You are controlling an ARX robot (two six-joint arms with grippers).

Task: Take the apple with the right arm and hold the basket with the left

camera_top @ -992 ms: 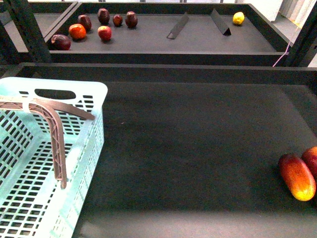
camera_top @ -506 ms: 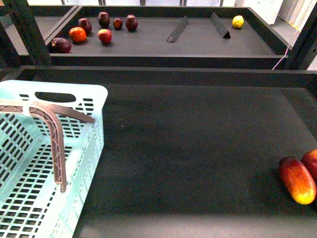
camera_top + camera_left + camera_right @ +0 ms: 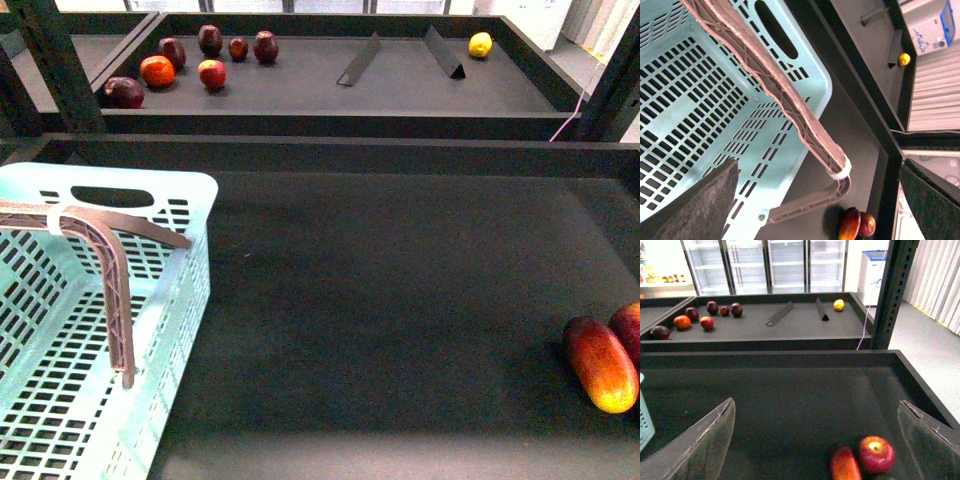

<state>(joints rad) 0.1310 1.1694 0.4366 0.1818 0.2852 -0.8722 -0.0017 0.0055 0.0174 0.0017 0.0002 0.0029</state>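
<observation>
- Right wrist view: the right gripper (image 3: 816,403) is spread wide and empty above the black shelf tray (image 3: 790,405). The apple (image 3: 876,454) lies close ahead but off to one side, not centred between the fingers. A straight drop would likely miss it or clip it with one finger.
- A long red-and-yellow mango-like fruit (image 3: 845,465) lies against the apple. Closing carelessly could take the wrong fruit, or nudge the round apple so that it rolls away.
- Seen from the front, the apple (image 3: 630,330) sits at the tray's far right, partly out of frame. The tray wall (image 3: 920,385) is near, so the outer finger may have little room.
- On the left, the left gripper (image 3: 820,162) is also spread and grips nothing. It is above the pale blue basket (image 3: 815,75), with the brown handle (image 3: 790,115) passing between its fingers. A poorly aligned close could slip off the handle and tip or shove the light basket.
- Farthest back, a rear tray holds small red fruits (image 3: 211,72) and a lemon (image 3: 481,43). One of them could be mistaken for the apple.
</observation>
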